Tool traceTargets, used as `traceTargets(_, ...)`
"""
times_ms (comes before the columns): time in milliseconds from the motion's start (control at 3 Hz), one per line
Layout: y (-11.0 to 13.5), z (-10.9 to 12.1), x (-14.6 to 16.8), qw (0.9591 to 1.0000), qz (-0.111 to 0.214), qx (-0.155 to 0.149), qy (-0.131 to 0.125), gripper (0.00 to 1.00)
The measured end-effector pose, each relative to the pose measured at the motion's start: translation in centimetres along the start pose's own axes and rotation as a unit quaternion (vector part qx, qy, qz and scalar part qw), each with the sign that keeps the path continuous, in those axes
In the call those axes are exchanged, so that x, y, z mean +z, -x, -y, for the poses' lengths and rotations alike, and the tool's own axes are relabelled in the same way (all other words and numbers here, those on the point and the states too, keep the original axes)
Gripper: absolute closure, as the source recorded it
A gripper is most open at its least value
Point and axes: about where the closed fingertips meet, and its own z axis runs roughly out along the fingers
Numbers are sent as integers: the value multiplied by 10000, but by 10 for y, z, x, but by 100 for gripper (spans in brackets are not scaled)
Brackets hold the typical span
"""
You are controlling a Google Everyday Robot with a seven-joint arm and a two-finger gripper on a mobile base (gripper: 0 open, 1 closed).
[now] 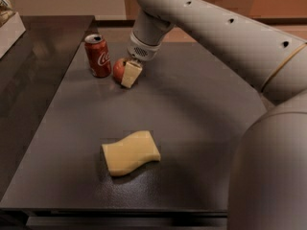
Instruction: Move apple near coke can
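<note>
Now, hand (125, 73) opening at apple (118, 69), just beside coke can (98, 55)

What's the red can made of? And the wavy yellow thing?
The coke can looks like painted metal: glossy red sides, silvery top. The yellow block looks like foam sponge: matte, wavy-edged. The gripper is opening at the apple beside the can.

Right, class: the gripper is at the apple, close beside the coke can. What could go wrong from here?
1. The gripper is at the apple, close beside the upright coke can; a push toward it could tip the can.
2. The apple is round, so it might roll across the flat table when left alone.
</note>
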Motion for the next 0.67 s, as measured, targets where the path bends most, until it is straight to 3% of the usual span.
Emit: traceTargets(667, 0, -1, 4, 10000, -14, -10, 32, 13)
